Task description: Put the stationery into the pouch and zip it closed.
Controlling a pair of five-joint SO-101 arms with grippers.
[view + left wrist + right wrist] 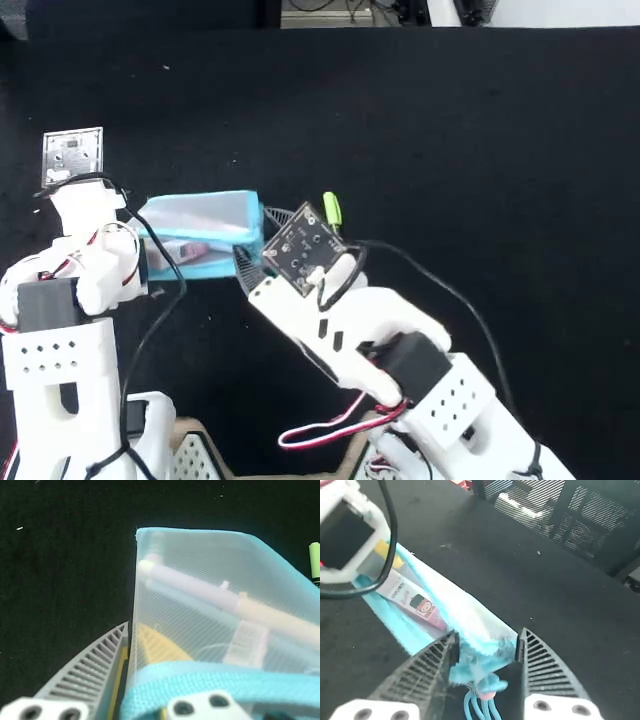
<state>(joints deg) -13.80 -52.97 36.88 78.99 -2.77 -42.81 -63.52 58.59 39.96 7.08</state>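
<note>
A table covered in black matte cloth [480, 150] is under everything, and its far edge runs straight across the top of the high view. A few pale specks dot the cloth. A turquoise mesh zip pouch [200, 228] is held above it between the two grippers, left of centre, its long side running left to right. A short lime-green marker with a dark tip [331, 208] lies directly on the cloth near the pouch's right end, apart from it, and points away from the near edge.
</note>
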